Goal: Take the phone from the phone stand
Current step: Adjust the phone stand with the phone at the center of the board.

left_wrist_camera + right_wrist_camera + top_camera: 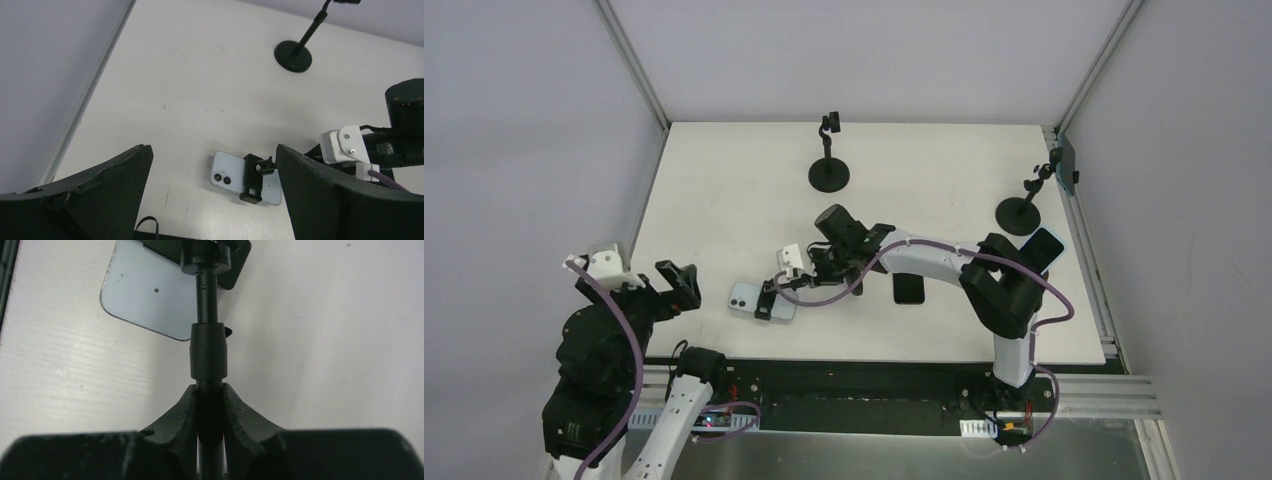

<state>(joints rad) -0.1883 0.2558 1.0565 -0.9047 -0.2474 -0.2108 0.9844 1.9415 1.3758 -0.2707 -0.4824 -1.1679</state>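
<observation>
A light blue phone (746,297) lies back-up on the white table near the front, still gripped by the black clamp (767,300) of a phone stand tipped on its side. My right gripper (802,282) is shut on the stand's thin black pole (208,355); the right wrist view shows the gripper (210,390) pinching the pole, with the phone (145,295) beyond it. My left gripper (679,285) is open and empty, to the left of the phone. In the left wrist view (212,148) the phone (227,172) and clamp (252,177) lie between its fingers, farther off.
An empty black phone stand (829,160) stands at the back middle, also in the left wrist view (295,50). Another stand (1022,208) at the right edge holds a dark phone (1069,165). A black phone (909,288) lies flat by the right arm.
</observation>
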